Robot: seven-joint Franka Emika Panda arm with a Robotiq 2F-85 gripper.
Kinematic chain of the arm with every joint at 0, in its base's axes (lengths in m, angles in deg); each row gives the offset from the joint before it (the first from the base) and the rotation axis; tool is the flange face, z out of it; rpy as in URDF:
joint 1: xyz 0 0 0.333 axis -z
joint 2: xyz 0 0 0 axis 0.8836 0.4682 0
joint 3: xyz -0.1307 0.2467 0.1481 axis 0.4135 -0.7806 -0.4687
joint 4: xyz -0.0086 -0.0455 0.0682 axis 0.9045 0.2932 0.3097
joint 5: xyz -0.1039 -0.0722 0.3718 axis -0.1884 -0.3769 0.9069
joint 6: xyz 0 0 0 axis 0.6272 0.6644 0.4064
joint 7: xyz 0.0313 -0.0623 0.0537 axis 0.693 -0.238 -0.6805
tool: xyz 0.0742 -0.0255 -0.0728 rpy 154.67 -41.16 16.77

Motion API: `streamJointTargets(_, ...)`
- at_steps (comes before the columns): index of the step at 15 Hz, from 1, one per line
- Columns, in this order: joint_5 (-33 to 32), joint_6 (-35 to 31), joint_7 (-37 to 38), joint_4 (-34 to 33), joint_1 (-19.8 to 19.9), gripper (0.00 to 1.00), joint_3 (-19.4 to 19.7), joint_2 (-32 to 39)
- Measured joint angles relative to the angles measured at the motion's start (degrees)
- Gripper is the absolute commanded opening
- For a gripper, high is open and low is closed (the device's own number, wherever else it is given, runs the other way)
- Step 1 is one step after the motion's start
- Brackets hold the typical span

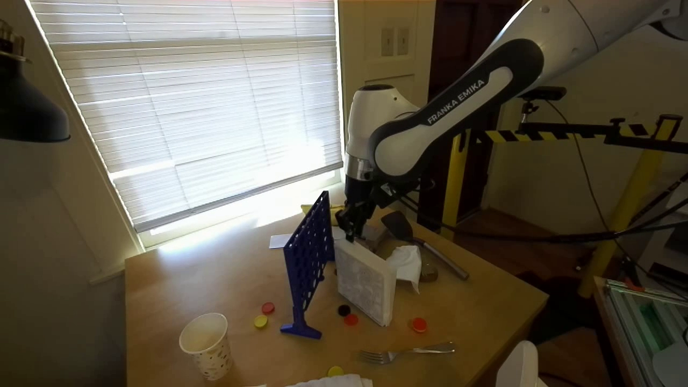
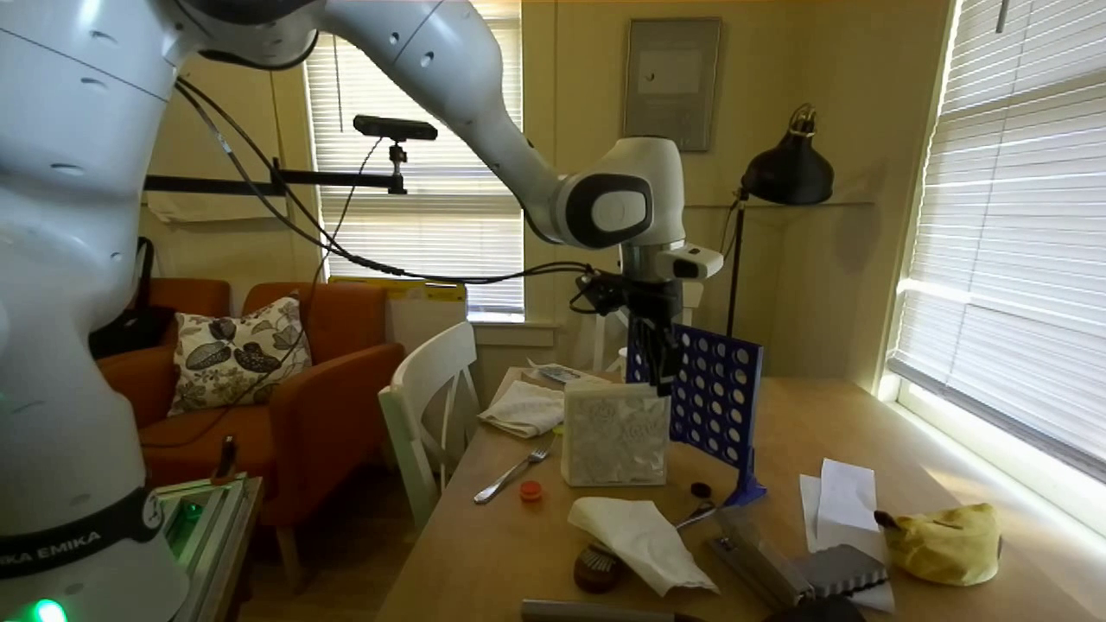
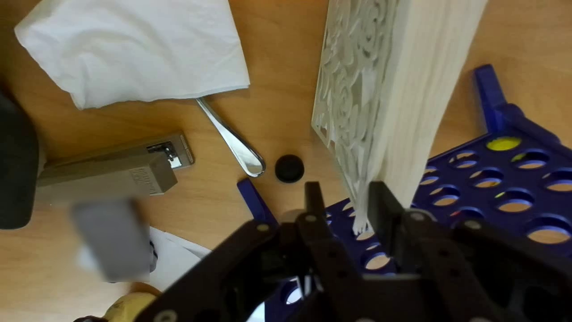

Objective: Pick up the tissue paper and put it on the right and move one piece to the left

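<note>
The tissue paper is a thick white bundle with a patterned face, standing on edge in both exterior views (image 1: 365,282) (image 2: 615,436) and at upper right in the wrist view (image 3: 415,103). My gripper is at its top corner in both exterior views (image 1: 350,235) (image 2: 664,387). In the wrist view the gripper's fingers (image 3: 346,192) are apart, with a thin corner of the bundle between them; the left finger shows a gap to it. One piece, a wrinkled white sheet, lies beside the bundle (image 1: 407,263) (image 2: 644,540) (image 3: 138,49).
A blue grid frame (image 1: 309,258) (image 2: 717,393) stands close beside the bundle. A paper cup (image 1: 207,344), a fork (image 1: 408,352), red discs (image 1: 419,324), a black disc (image 3: 289,168), a stapler (image 3: 111,170), a spatula (image 1: 438,255), a yellow pouch (image 2: 946,549) and another white napkin (image 2: 523,408) lie around.
</note>
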Motion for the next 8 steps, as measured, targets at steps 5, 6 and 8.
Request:
streamJointTargets(5, 0.00, 0.00, 0.02, 0.00, 0.00, 0.33, 0.03, 0.17)
streamJointTargets(6, 0.00, 0.00, 0.02, 0.00, 0.00, 0.33, 0.03, 0.18)
streamJointTargets(8, 0.00, 0.00, 0.04, 0.00, 0.00, 0.30, 0.05, 0.21)
